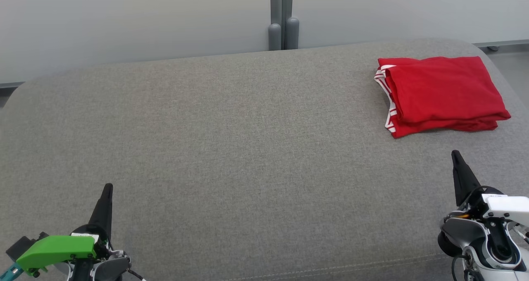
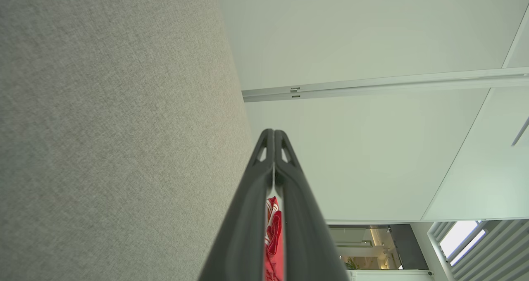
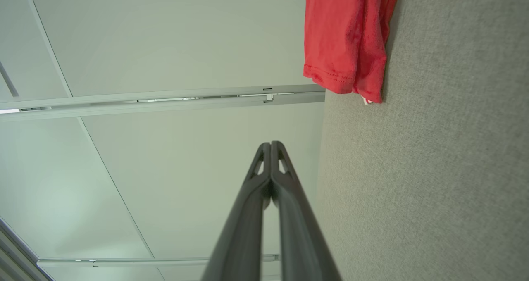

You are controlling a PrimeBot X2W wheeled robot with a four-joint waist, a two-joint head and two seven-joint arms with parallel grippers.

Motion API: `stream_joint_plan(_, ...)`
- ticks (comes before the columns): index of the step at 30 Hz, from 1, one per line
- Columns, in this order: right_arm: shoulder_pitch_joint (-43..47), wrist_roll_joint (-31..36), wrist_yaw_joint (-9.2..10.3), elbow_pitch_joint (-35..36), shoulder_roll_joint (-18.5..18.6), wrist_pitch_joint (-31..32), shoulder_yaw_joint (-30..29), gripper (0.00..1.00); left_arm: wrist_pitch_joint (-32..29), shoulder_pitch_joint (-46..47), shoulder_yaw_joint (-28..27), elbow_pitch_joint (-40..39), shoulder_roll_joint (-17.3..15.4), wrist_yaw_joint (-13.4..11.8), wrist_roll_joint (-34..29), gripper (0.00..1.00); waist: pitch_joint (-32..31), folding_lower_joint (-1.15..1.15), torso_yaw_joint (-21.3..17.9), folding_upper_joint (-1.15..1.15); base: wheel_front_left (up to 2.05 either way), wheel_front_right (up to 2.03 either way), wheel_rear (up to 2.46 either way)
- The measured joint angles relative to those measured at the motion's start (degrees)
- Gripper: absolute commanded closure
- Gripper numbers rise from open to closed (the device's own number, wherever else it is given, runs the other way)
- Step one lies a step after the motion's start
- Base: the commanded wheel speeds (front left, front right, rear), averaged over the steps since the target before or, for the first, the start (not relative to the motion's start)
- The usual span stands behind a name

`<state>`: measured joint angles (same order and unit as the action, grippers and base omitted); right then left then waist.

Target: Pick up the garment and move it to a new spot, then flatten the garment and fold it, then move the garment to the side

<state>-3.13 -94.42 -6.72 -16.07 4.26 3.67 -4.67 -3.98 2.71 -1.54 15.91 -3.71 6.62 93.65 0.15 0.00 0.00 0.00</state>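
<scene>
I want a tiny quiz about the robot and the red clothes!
1. True or false: the red garment lies crumpled in a heap on the grey cushion.
2. Which is nearer the garment? A) left claw B) right claw
3. Fill in: both claws are ____ and hold nothing.
Key: 1 false, it is neatly folded; 2 B; 3 shut.

Bright, soft, even light; the garment (image 1: 442, 91) casts a thin shadow on the cloth; all views are sharp.
</scene>
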Motion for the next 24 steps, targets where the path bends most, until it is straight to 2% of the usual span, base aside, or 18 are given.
stream_joint_plan(24, 0.0, 0.0, -0.02, -0.1, -0.1, 0.2, -0.1, 1.0, 0.0, 0.1, -0.1, 0.1, 0.0, 0.0, 0.0, 1.0, 0.0, 0.0, 0.0, 0.0, 0.0, 0.0, 0.0)
